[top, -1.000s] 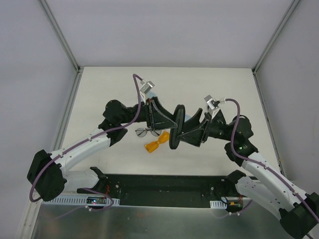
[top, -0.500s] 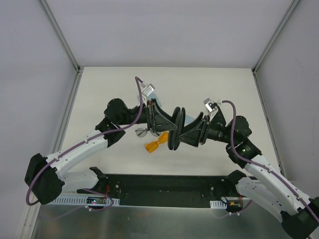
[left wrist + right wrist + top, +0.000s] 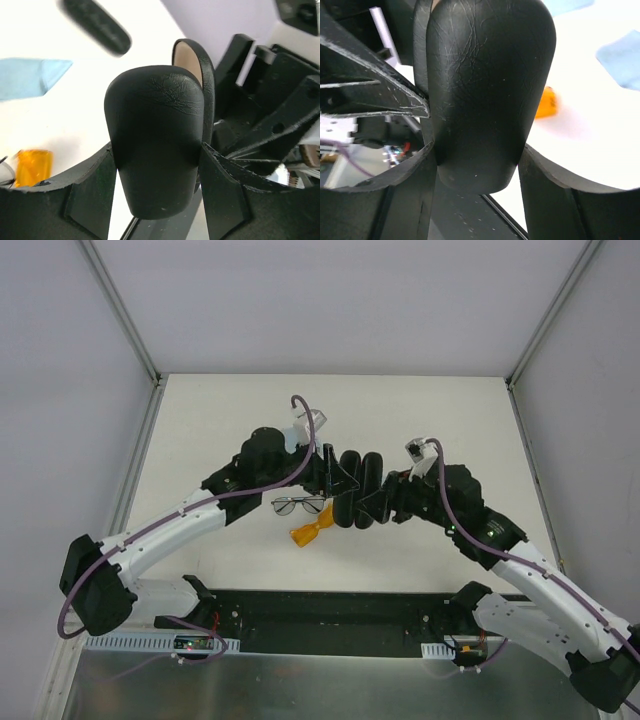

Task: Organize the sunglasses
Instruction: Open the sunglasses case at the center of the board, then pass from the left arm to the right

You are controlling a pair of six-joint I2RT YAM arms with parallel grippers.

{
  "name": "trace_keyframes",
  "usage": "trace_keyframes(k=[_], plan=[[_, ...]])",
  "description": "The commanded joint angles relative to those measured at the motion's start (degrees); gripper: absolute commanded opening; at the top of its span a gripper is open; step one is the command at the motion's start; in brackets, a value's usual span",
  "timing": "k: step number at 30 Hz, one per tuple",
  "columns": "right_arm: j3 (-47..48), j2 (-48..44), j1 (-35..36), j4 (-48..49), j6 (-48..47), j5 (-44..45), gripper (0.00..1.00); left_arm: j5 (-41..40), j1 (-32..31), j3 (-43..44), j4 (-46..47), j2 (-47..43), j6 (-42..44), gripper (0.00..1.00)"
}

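One pair to sort: the wire pair (image 3: 297,505) lies close to an orange object on the worktop (image 3: 220,410), around the middle and a bit toward the near edge. The pair isn't in a case yet.

Just right of them, my left pincer (image 3: 156,165) is clamped on one shell of the black case (image 3: 358,490), which is held up in the air over mid-worktop. The pale lining shows through a slim gap, so the halves sit only slightly apart. My right pincer (image 3: 476,160) grips the other shell.

My guess is I'm working the hinge. Tips to self: swing the shells around the hinge, don't tug them straight apart. Keep both grips square so the slick shell can't slip. And don't drop onto the glasses underneath.
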Motion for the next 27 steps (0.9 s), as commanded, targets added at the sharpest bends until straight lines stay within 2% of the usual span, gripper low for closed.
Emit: trace_keyframes(k=[1, 2, 5, 7, 8, 12, 18, 21, 27], plan=[[3.8, 2.2, 2.7, -3.8, -3.8, 10.2, 0.24, -10.4, -2.6, 3.9, -6.3, 3.1, 3.5, 0.24], [3.9, 2.5, 2.8, -4.2, -3.9, 10.6, 0.29, -12.3, -2.7, 4.1, -7.0, 3.8, 3.8, 0.24], [2.9, 2.1, 2.7, -2.7, -3.7, 7.4, 0.67, -15.9, -2.9, 4.0, -8.0, 5.3, 4.0, 0.24], [1.9, 0.2, 2.5, -1.4, -3.5, 5.0, 0.84, -15.9, -2.9, 4.0, -8.0, 5.9, 4.7, 0.25], [1.3, -1.3, 1.9, -1.1, -3.2, 4.3, 0.87, -16.2, -2.8, 4.0, -8.0, 5.9, 5.2, 0.25], [-1.5, -6.0, -4.6, 1.8, -0.9, -3.3, 0.93, -16.8, -2.5, 3.9, -8.4, 5.2, 6.3, 0.25], [-5.0, -7.4, -13.6, 3.4, 1.1, -12.3, 0.93, -7.0, -2.4, 3.1, -5.0, 1.1, 5.5, 0.26], [-9.0, -9.0, -17.4, 9.8, 5.1, -21.6, 0.92, -3.6, -2.2, 1.4, -2.7, -2.6, 4.6, 0.26], [-15.2, -12.8, -20.1, 28.4, 13.6, -31.4, 0.91, 4.0, -2.1, 0.0, 1.0, -6.3, 1.6, 0.26]])
